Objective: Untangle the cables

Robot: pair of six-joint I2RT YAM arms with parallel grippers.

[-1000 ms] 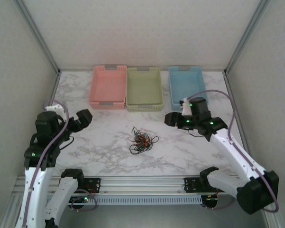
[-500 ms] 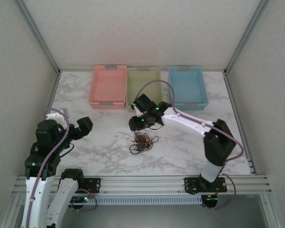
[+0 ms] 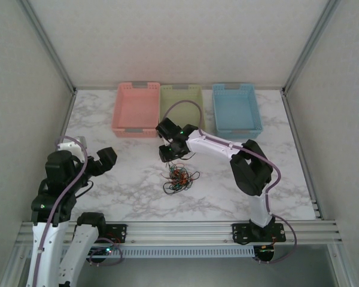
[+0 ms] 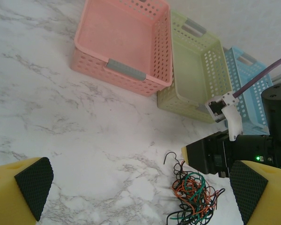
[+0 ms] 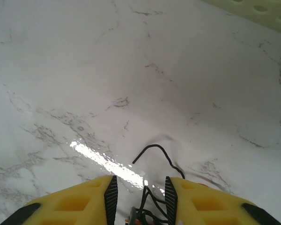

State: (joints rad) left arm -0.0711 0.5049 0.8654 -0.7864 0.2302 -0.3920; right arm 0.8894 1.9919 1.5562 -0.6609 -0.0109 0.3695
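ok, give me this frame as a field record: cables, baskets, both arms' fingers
cables: one tangled pile of black, green and orange wire, mid-table
baskets: pink basket, green basket, blue basket, in a row at the far edge, nothing seen inside
left fingers: wide open, left of the pile, holding nothing
right fingers: low at the pile's far side, narrow gap, black strands between the pads, grip not confirmed
table: marble-pattern top

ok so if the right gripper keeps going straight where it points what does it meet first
Most likely the thin black cable strands at the tangle's edge, just ahead of the right gripper's fingertips. Right behind them is the white marble tabletop. Depth is unclear.
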